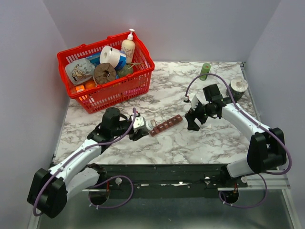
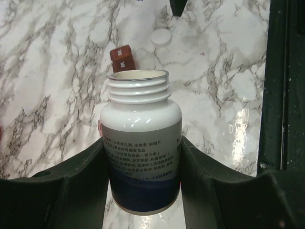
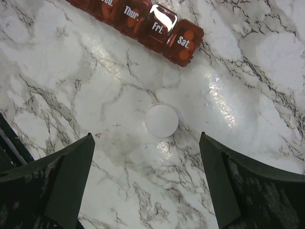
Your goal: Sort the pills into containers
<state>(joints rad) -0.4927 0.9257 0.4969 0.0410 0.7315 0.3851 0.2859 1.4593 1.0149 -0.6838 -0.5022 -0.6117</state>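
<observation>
Containers (image 1: pixel 167 125): a dark red strip of day-marked compartments. It lies flat and slanted on the counter (image 1: pixel 200 143) between the two arms.
- The right wrist view reads Thur., Fri., Sat.; the rest of the row is cut off at the frame edge.
- Judged light, stiff, thin-walled plastic. The lids are glossy and probably slick, so a nudge would likely skid it on the marble.
- Best hold, in my judgement: across the narrow width near the middle of the row, on the walls rather than on a lid flap.

Left tool (image 2: pixel 143 143): clamped on the white bottle (image 2: pixel 140 112) at its labelled body.
- The cap is off and the mouth faces the strip's near end.
- The bottle looks rigid and smooth, and it sits squarely between the fingers.

Right tool (image 3: pixel 147 181): jaws wide apart, nothing between them.
- It hovers over a white disc (image 3: pixel 162 120) on the counter, near the Sat. end but apart from it.
- Tablet or bottle cap: cannot tell. It is flat and low, so likely awkward to pinch from above.

Hard to make out:
- Orange spots (image 3: pixel 188 35) show through the Sat. compartment and may be pills.
- The Fri. lid is washed out by glare.
- The bottle's inside is not visible.
- Whether the lids are latched: cannot tell.
</observation>
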